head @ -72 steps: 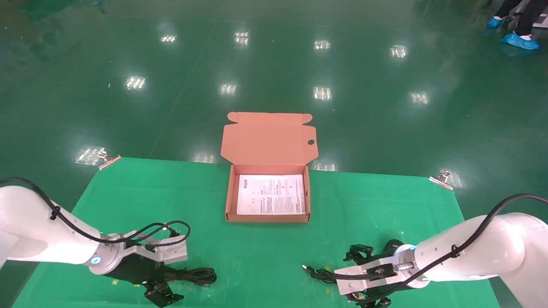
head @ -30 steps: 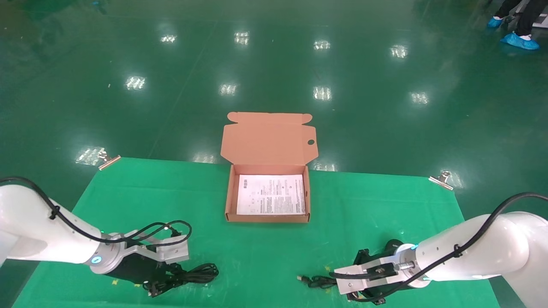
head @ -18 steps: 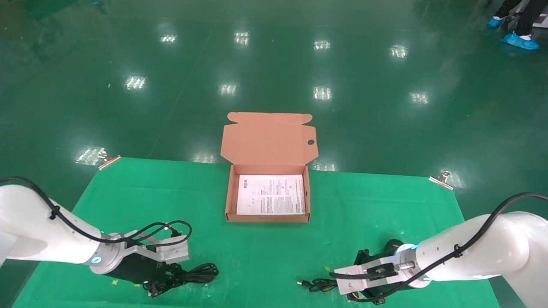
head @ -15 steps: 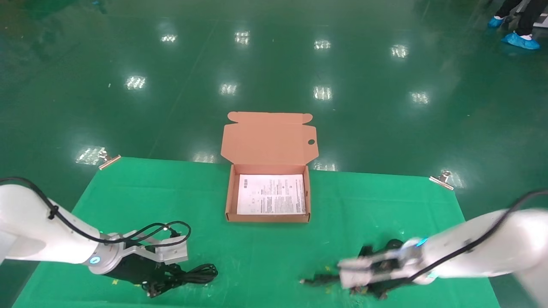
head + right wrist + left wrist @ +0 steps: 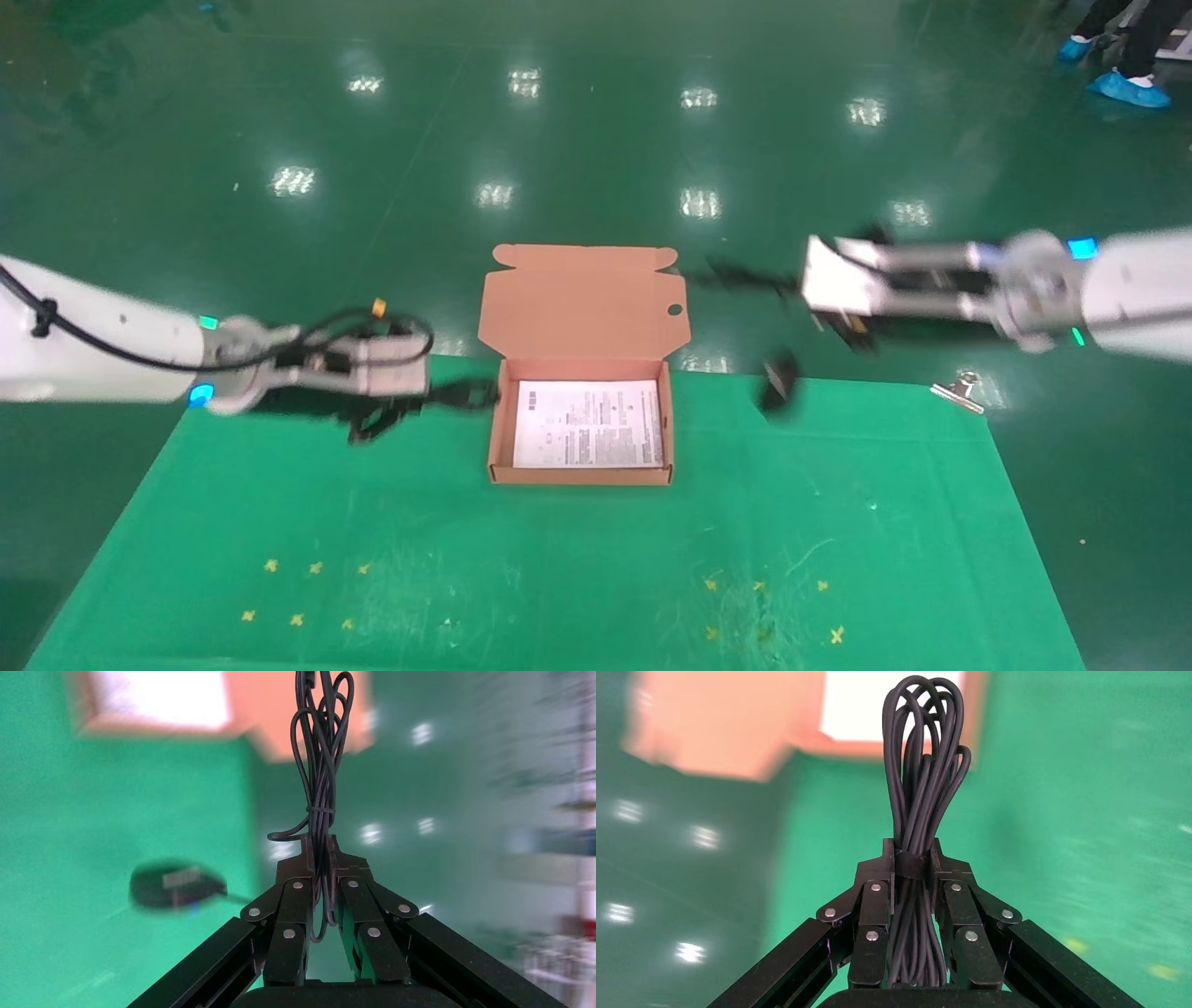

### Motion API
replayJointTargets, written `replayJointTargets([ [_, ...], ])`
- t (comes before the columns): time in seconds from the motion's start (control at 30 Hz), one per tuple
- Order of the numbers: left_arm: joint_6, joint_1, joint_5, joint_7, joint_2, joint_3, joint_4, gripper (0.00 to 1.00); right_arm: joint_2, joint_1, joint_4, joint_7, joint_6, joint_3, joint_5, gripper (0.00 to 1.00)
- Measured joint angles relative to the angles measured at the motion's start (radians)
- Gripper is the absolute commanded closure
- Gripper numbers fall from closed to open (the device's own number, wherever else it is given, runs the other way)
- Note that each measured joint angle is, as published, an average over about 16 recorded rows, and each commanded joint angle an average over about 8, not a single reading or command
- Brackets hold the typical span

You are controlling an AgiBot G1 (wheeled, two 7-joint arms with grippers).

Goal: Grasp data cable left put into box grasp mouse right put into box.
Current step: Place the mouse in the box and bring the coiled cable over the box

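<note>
Green cloth covers the bench (image 5: 559,559), its near half marked with small yellow crosses, and glossy green floor lies beyond. At the middle of the bench sits the box (image 5: 582,475), lid flap standing open at its far side, a white printed sheet (image 5: 589,424) flat inside.

Raised just left of the box, the left gripper (image 5: 910,855) has its jaws pinching the data cable (image 5: 921,762) at the middle of the bundle; the loops stick out past the fingertips toward the box. From the head camera that bundle (image 5: 461,394) is a dark smear beside the box's left wall.

Farther back and to the right of the lid, the right gripper (image 5: 322,846) is lifted well above the bench, jaws pressed onto the mouse cord (image 5: 320,755), coiled loops reaching ahead. The mouse (image 5: 176,884) itself dangles free below, blurred; from the head camera it (image 5: 778,382) hangs near the bench's far edge, right of the box, its shape hard to make out.
</note>
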Motion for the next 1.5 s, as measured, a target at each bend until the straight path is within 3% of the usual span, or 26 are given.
replayJointTargets([
  [0.3,-0.119,-0.037,0.119,-0.125,0.021,-0.001,-0.176,1.00,-0.145,0.118,-0.100,-0.086,0.077,0.043,0.076,1.00],
  [0.63,-0.183,-0.067,0.197,-0.199,0.043,-0.004,-0.216,1.00,-0.295,0.201,-0.265,-0.229,0.115,0.053,0.139,1.00],
  [1.03,-0.164,-0.052,0.244,-0.259,-0.009,-0.003,-0.224,1.00,-0.376,0.188,-0.372,-0.314,0.141,0.046,0.169,1.00],
  [1.5,-0.091,-0.027,0.385,-0.441,-0.078,0.009,-0.315,1.00,-0.431,0.139,-0.458,-0.381,0.172,-0.024,0.257,1.00],
])
